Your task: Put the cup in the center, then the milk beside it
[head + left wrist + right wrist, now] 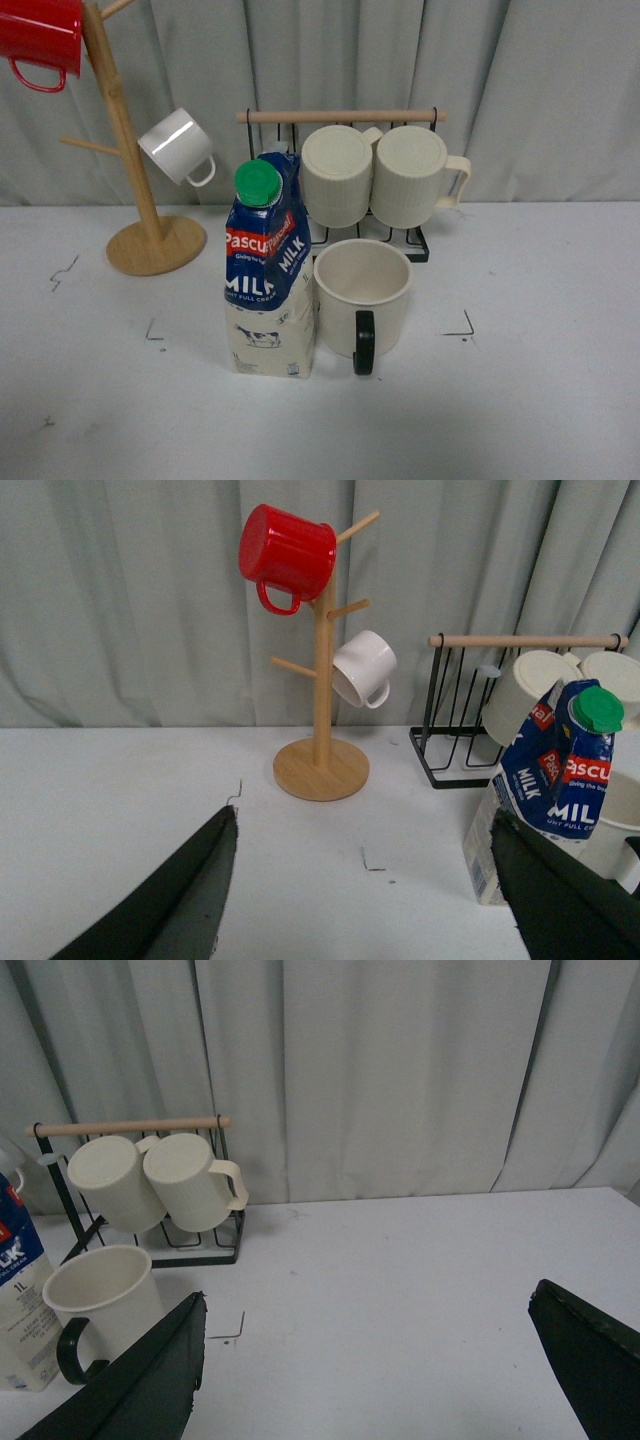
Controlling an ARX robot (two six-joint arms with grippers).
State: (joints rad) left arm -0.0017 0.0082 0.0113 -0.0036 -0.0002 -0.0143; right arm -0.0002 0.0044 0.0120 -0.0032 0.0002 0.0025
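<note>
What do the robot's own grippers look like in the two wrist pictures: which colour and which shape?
Only the fingers show. The left gripper has two dark, almost black, matte fingers shaped like broad tapering wedges. The right gripper looks the same. No cables, markings or arms are visible.

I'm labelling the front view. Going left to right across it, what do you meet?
Red mug → wooden mug tree → white mug → milk → left ribbed mug → cup → right ribbed mug.
</note>
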